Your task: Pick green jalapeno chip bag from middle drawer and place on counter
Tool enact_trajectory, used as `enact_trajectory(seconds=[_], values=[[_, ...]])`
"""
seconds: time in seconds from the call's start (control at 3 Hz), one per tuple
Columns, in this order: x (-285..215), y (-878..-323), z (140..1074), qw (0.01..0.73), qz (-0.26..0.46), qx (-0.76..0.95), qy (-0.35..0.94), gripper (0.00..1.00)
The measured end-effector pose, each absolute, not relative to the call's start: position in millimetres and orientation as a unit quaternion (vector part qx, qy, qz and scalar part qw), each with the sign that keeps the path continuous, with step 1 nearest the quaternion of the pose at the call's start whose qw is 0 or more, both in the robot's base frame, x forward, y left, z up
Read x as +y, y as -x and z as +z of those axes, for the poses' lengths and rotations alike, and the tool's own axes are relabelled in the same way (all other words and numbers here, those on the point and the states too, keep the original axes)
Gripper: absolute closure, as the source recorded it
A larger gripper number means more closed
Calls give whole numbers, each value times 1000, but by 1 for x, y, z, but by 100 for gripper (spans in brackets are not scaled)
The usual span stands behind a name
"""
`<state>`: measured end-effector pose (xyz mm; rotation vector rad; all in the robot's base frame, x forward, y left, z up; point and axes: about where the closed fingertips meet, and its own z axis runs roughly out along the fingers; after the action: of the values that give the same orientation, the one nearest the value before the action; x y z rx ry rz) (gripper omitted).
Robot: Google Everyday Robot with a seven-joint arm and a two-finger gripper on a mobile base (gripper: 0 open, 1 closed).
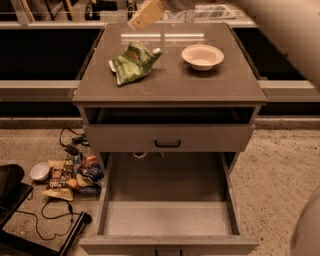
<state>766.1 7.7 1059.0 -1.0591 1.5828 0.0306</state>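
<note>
The green jalapeno chip bag [132, 62] lies crumpled on the left half of the counter [170, 87], free of any hold. My gripper [146, 14] hangs above the counter's back edge, up and behind the bag and not touching it. Only its pale tip shows at the top of the view. My arm is a blurred pale mass at the upper right [290, 30]. The middle drawer [167, 220] is pulled far out below, with a bare grey floor and nothing in it.
A white bowl [202, 56] stands on the counter's right half. A shallower drawer front with a black handle [167, 143] sits above the open drawer. On the floor at the left are heaped snack packets [70, 175], a small white bowl [39, 171], cables and a black case [10, 190].
</note>
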Motion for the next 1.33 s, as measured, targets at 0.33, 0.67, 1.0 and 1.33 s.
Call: enact_trajectory(seconds=[0.33, 0.67, 1.0, 1.33], values=[[-53, -755, 1083, 540, -81, 702, 458, 0], [-52, -755, 1083, 540, -80, 702, 458, 0], [-75, -759, 1072, 516, -105, 724, 447, 0], [-109, -745, 1075, 479, -144, 742, 445, 0]])
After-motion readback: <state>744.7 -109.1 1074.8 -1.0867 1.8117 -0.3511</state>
